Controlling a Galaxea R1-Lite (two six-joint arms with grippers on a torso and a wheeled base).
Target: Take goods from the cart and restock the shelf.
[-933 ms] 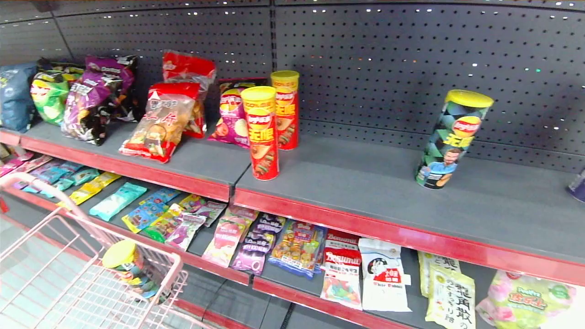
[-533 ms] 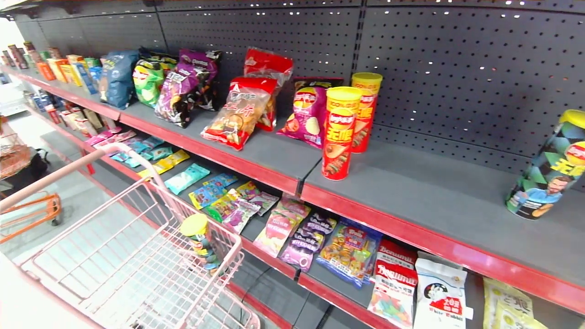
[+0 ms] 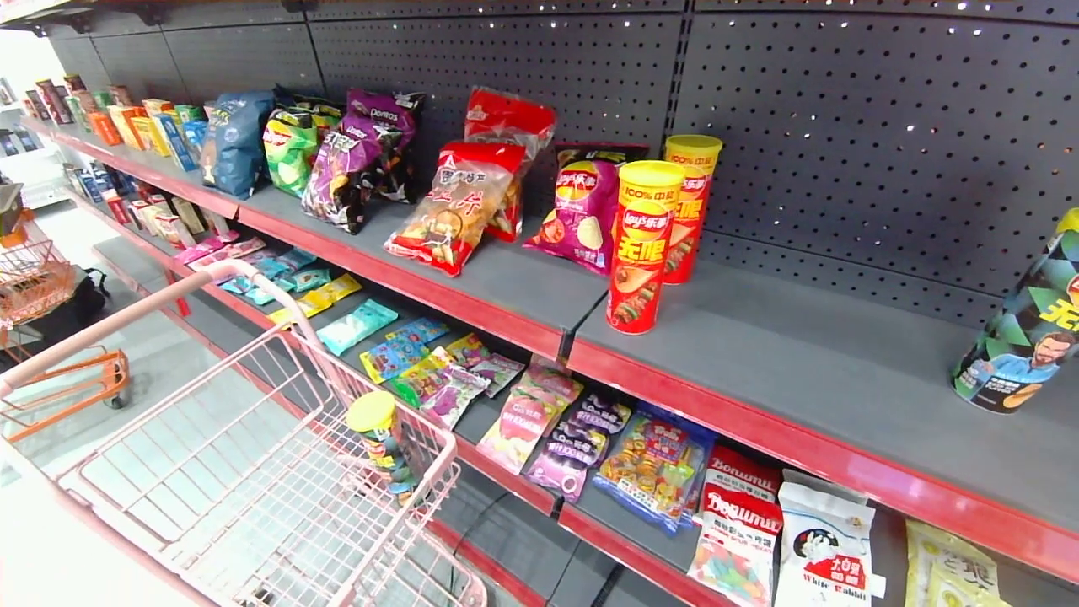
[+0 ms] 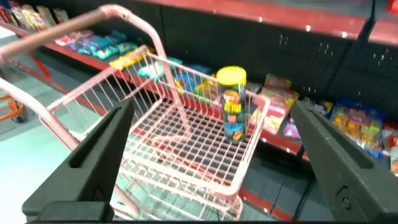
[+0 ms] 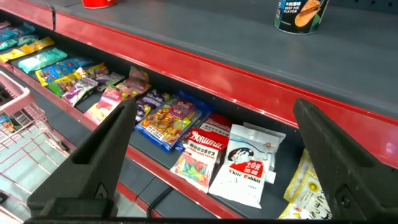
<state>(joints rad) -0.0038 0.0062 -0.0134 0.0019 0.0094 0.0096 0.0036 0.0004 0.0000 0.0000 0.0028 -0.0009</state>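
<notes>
**A:** Head view, first entry?

**B:** One pink wire cart (image 3: 118, 320). It holds one yellow-lidded can (image 3: 383, 447), upright in the cart's corner nearest the shelf (image 3: 801, 371).

**A:** Shelf stock?

**B:** The upper board sits above and beyond the cart.
- Chip bags (image 3: 455, 211) lean in a row straight beyond the cart.
- Two red cans (image 3: 645, 244) stand upright to the right of the cart, one behind the other.
- One dark patterned can (image 3: 1024, 337) stands upright, well apart from the cart, farther right again.
- On the lower tier, just beyond the cart's basket, flat candy packets (image 3: 523, 417) lie side by side.

**A:** Left wrist view?

**B:** Left gripper (image 4: 211, 112): fingers spread wide and holding nothing, hanging clear of the cart (image 4: 62, 31) and facing its basket. The yellow-lidded can (image 4: 233, 106) stands against the wire at the cart's far corner, with the candy packets (image 4: 277, 109) just past it.

**A:** Right wrist view?

**B:** Right gripper (image 5: 214, 106): fingers wide apart and empty, facing the lower tier to the right of the cart (image 5: 18, 146).
- White and red sweet bags (image 5: 245, 165) lie on that tier, near the cart.
- The base of the dark patterned can (image 5: 300, 15) stands on the shelf (image 5: 373, 56), above and well apart from the cart.
- A red sliver (image 5: 98, 2) is cut off at the edge of the view and is probably the foot of a red can.
</notes>
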